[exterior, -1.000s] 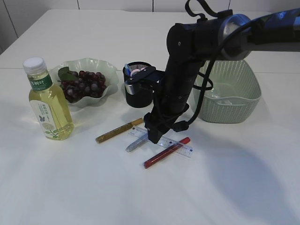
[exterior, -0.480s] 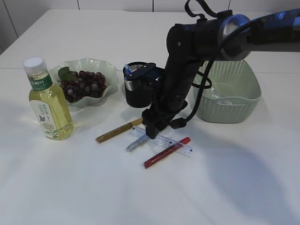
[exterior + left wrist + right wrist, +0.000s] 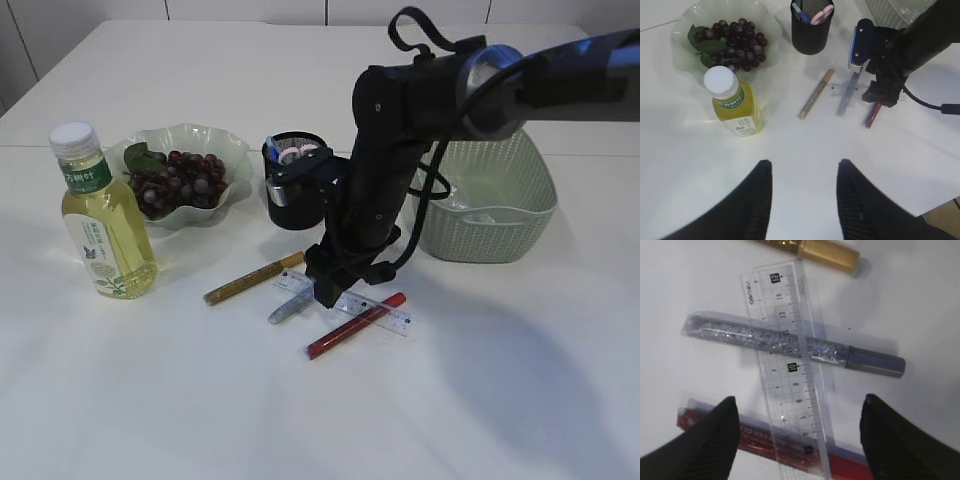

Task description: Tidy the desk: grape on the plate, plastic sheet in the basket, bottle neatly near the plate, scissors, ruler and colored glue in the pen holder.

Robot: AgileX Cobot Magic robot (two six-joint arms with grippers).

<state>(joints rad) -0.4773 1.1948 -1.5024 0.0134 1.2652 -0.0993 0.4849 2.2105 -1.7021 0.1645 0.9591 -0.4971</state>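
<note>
Ruler [image 3: 790, 365] numerals: the clear ruler, running down the middle of the right wrist view, showed a boxed "15" at its upper end, then "14", "13", "12", "11", a boxed "10", "8" and "7" lower down.
Ruler brand: small print sat beside the "15", too fine to read.
Red glue pen [image 3: 780, 442] print: pale lettering ran along the barrel at the bottom of the frame, blurred.
Bottle [image 3: 103, 215] label: green band with white characters, unreadable in the exterior view.
</note>
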